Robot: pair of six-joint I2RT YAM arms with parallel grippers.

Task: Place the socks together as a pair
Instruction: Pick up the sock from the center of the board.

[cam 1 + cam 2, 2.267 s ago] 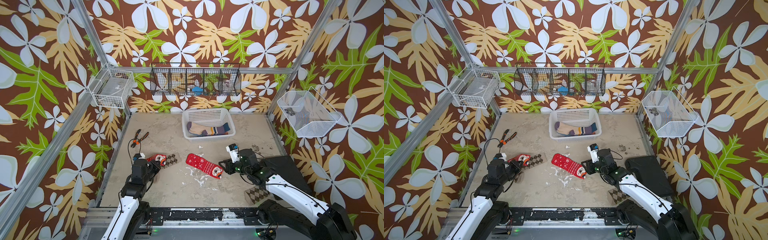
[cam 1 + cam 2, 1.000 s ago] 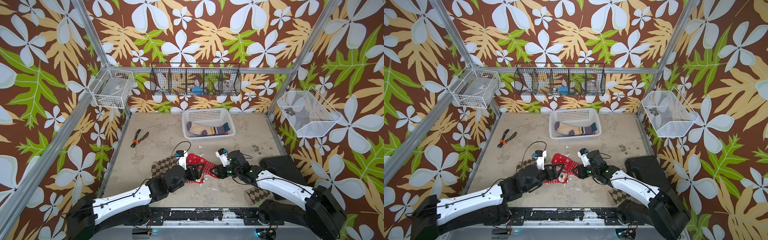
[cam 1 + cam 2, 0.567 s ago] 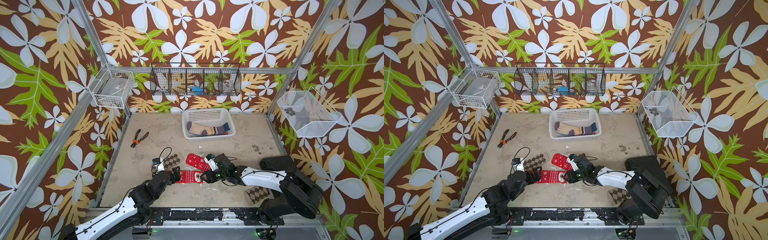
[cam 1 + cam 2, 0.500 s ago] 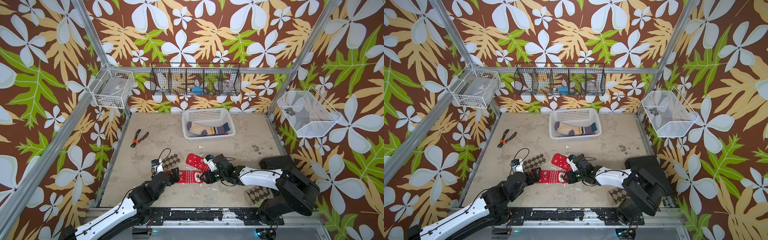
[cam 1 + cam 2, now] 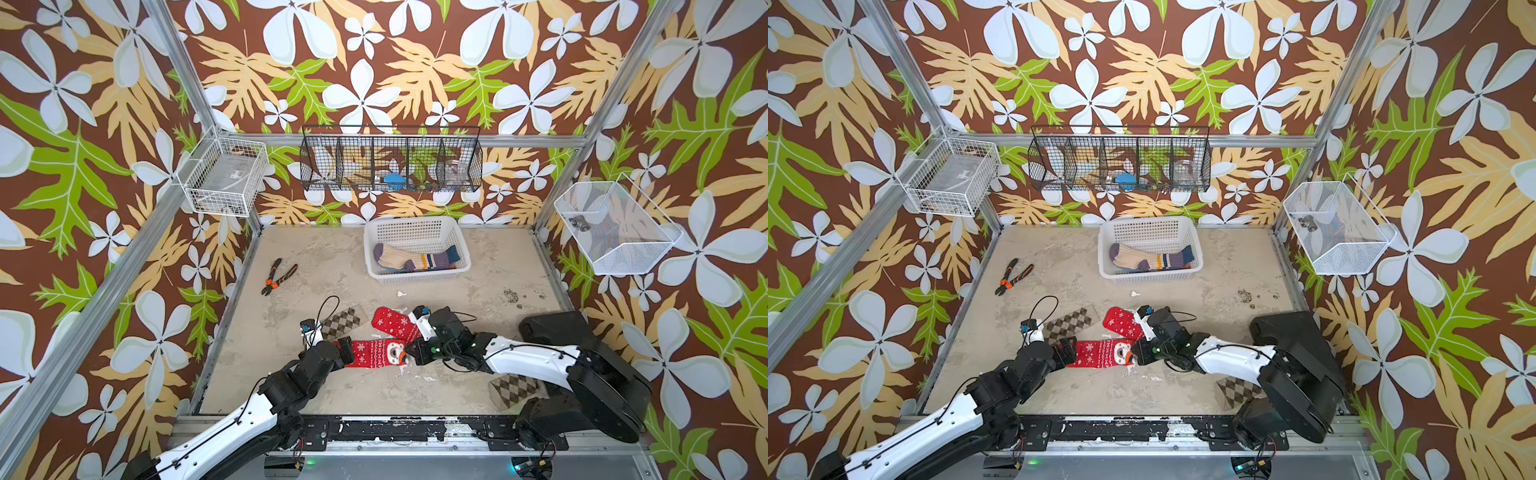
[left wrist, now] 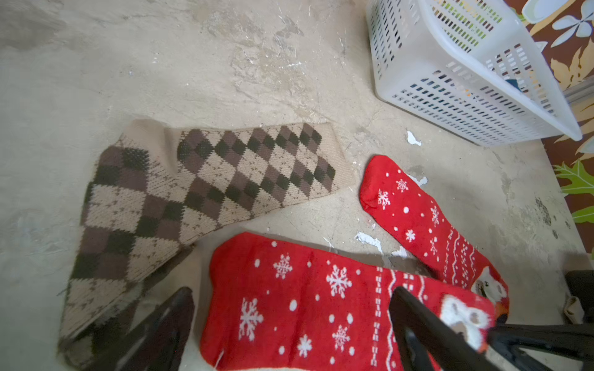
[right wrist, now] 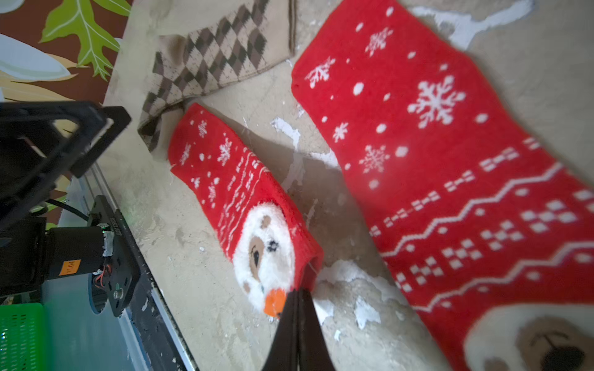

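Observation:
Two red snowflake socks lie mid-table. The nearer red sock [image 5: 374, 353] [image 5: 1100, 353] lies flat and crosswise. The farther red sock [image 5: 392, 324] [image 7: 450, 160] slants beside it, and their snowman-face cuffs meet. My left gripper [image 5: 345, 352] [image 6: 292, 324] is open, its fingers [image 6: 418, 321] straddling the nearer sock's toe end. My right gripper [image 5: 409, 353] [image 7: 297, 292] is shut on the cuff edge of that nearer sock [image 7: 244, 208], by the orange nose. One brown argyle sock [image 5: 340, 322] [image 6: 209, 180] lies just behind the left gripper. A second argyle sock [image 5: 515, 386] lies partly under the right arm.
A white basket [image 5: 415, 226] at the back holds cream-and-purple and blue striped socks. Orange-handled pliers [image 5: 278, 276] lie at the back left. A black block [image 5: 548, 328] sits at the right edge. Wire baskets hang on the walls, and white flakes dot the tabletop.
The left arm has drawn back leftward, leaving the nearer red sock laid flat, and its jaws stay open. The right gripper has moved onto that sock's cuff and closed.

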